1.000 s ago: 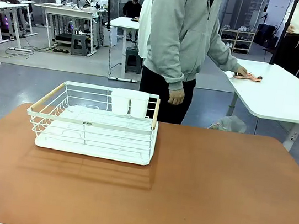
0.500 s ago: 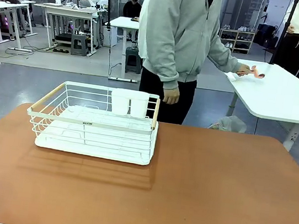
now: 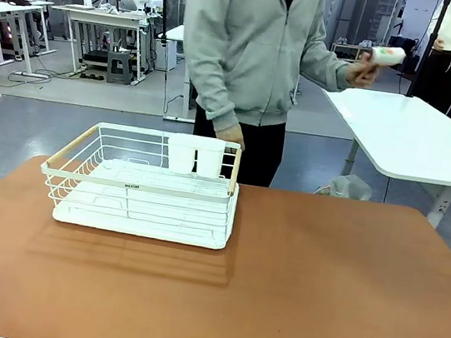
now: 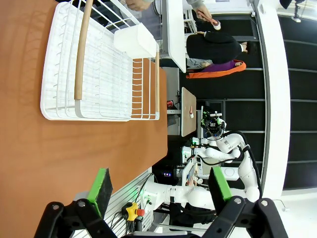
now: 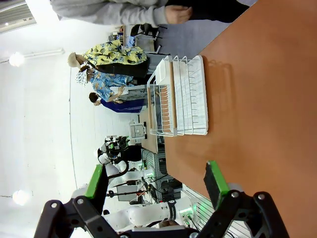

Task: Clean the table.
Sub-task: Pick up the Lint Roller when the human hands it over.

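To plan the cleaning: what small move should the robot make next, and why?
Probably wait: the left pincer and right pincer stand open and empty, the table bears a rack, and the person's hand holds an item up, not yet over the table.

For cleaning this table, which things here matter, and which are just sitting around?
Belongs to the job: the brown table; the white wire rack standing on it.
Just about: the white table behind; the whitish item in the person's hand, purpose unclear.

rack (image 3: 141, 199) rests on table (image 3: 317, 291). cup holder (image 3: 195, 155) sits in rack, far side. person (image 3: 250, 55) stands behind rack.
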Motion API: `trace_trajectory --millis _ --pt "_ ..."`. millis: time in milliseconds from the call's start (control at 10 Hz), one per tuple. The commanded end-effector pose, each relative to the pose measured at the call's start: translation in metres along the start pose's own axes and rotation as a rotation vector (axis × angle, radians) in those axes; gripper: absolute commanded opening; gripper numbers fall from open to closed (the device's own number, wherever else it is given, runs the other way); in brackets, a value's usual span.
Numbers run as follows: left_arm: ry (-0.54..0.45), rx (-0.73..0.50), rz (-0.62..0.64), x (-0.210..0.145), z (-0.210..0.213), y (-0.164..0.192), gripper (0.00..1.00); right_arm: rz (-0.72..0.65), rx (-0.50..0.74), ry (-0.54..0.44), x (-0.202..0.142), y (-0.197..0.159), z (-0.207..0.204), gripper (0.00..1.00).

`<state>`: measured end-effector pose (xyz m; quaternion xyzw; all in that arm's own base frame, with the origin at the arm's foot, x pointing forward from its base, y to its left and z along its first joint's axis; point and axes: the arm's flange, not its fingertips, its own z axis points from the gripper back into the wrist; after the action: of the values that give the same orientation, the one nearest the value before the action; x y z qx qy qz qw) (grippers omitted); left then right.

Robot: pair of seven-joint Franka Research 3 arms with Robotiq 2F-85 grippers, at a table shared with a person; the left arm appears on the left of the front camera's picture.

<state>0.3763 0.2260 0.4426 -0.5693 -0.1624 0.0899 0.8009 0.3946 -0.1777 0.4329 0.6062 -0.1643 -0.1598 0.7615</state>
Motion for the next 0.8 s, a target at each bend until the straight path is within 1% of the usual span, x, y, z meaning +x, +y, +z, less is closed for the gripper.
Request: trace_trajectory --millis 0,700 --pt "0.002 0.006 -0.001 -0.0012 0.0026 -0.0001 1.0 0.002 0.008 -0.006 -0.004 0.0034 0.0002 1.0" --pt "0.002 0.006 -0.001 -0.0012 0.0026 -0.0001 1.0 0.002 0.008 -0.006 -0.004 0.0034 0.0002 1.0"
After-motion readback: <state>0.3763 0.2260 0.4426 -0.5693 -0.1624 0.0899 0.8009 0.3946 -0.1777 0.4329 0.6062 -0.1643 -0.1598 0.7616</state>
